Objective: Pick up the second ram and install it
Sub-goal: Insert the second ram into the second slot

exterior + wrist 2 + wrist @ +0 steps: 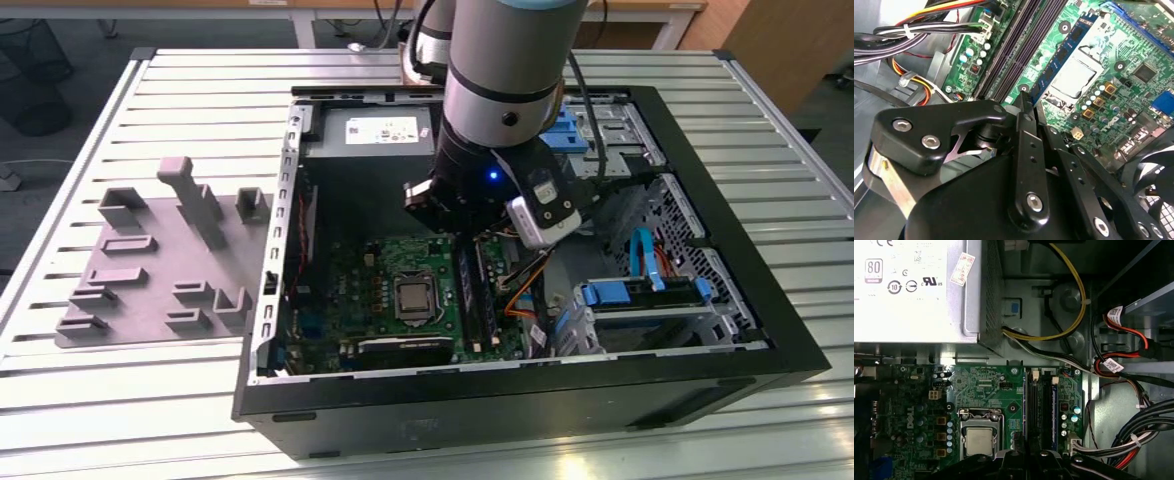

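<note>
The second ram (1066,50) is a thin blue-green stick with dark chips, lying low along the CPU side of the black memory slots (1011,55). Its near end runs in between the fingertips of my gripper (1030,100), whose fingers are drawn together on it. In the first wrist view the second ram (1024,410) appears as a narrow blue edge beside the slots (1040,410), in line with the gripper (1026,454). In the exterior view the gripper (461,235) reaches down into the open computer case, just above the slots (474,295). I cannot tell whether the stick is fully seated.
The green motherboard (387,270) lies inside the black case (534,400), with the CPU socket (978,442) beside the slots. A silver power supply (914,290) and cable bundles (1134,440) crowd the slots' other sides. A grey fixture plate (147,270) sits on the exterior view's left.
</note>
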### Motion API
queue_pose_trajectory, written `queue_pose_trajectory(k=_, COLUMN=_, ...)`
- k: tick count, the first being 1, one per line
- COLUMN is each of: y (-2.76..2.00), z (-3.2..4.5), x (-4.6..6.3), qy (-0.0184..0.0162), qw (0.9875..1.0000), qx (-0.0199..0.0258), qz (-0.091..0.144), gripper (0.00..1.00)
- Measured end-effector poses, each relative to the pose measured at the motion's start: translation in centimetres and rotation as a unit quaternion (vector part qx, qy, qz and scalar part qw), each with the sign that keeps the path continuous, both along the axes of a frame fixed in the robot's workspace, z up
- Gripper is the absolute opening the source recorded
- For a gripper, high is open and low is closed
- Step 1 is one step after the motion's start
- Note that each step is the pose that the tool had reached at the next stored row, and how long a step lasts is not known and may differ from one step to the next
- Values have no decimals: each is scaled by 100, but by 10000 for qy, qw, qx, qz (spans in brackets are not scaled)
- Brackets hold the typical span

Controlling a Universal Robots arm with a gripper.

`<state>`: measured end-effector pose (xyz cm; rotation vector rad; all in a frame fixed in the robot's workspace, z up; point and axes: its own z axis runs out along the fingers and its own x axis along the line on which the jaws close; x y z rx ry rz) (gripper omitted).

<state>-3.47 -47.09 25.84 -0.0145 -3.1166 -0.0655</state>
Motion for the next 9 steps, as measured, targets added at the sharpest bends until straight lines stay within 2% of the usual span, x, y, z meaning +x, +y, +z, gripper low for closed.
queue_pose_trajectory(k=9, y=1, z=-13, x=16, qy=-1, qw=10000, qx=3, qz=0, gripper=14)
